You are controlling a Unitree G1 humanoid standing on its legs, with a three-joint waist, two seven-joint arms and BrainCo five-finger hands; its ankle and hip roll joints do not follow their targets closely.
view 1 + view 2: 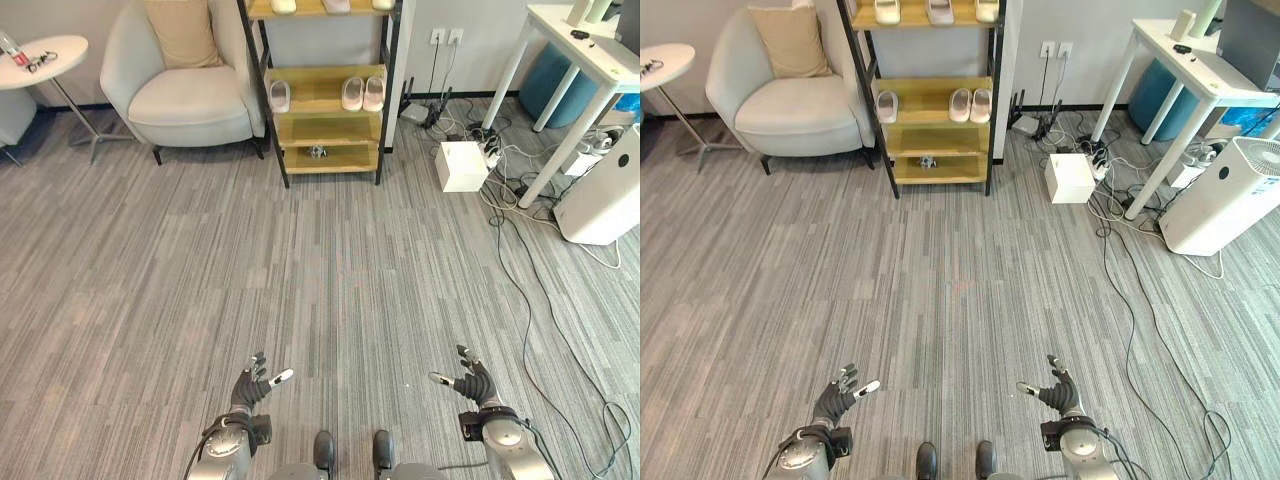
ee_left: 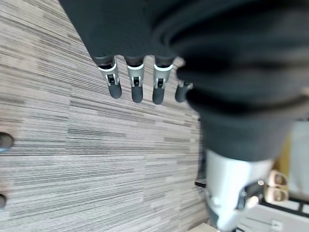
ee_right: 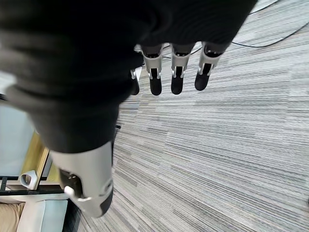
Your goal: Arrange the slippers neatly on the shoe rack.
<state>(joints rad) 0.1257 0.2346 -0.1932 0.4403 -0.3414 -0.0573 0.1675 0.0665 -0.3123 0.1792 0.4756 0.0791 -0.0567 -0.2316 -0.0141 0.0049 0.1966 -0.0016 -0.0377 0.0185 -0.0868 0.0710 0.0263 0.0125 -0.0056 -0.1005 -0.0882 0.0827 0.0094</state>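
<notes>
The wooden shoe rack (image 1: pixel 326 118) stands against the far wall, well ahead of me. On its middle shelf a single pale slipper (image 1: pixel 280 96) lies at the left and a pair of pale slippers (image 1: pixel 363 93) at the right. More pale slippers (image 1: pixel 932 10) sit on the top shelf. A small dark object (image 1: pixel 318 152) is on the bottom shelf. My left hand (image 1: pixel 255 385) and right hand (image 1: pixel 472 382) hover low over the grey carpet near me, both open and empty. The left wrist view shows straight fingers (image 2: pixel 136 84); the right wrist view shows the same (image 3: pixel 176 77).
A white armchair (image 1: pixel 185 85) with a beige cushion stands left of the rack, and a round side table (image 1: pixel 40 55) is further left. On the right are a white box (image 1: pixel 462 165), tangled cables (image 1: pixel 510 190), a white table (image 1: pixel 585 55) and an air purifier (image 1: pixel 608 190).
</notes>
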